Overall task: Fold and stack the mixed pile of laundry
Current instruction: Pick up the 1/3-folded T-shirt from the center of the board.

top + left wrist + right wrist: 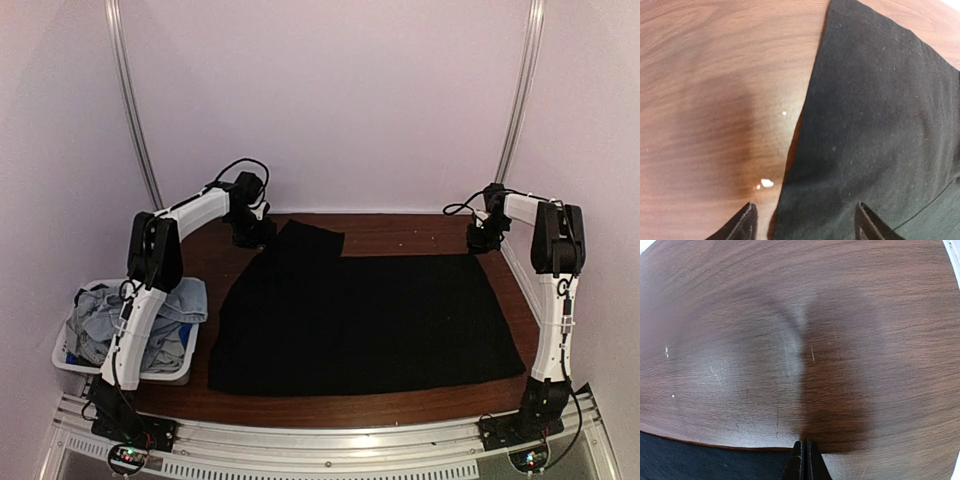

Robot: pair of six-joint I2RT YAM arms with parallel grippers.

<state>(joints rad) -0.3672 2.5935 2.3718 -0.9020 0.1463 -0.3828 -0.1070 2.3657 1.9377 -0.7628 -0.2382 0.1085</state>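
Slippage risk: right gripper [804,452], pinched together at the edge of the black shirt [360,320], may hold too little cloth, while left gripper [806,212] stands apart astride the sleeve [875,125].

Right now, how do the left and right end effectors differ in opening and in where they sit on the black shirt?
Opening: the left end effector stands wide open; the right end effector is shut tight. Placement: the left straddles a sleeve edge of the black shirt at the far left; the right sits at its far right corner, and whether it pinches cloth is unclear. Both are low over the table along the shirt's far edge.
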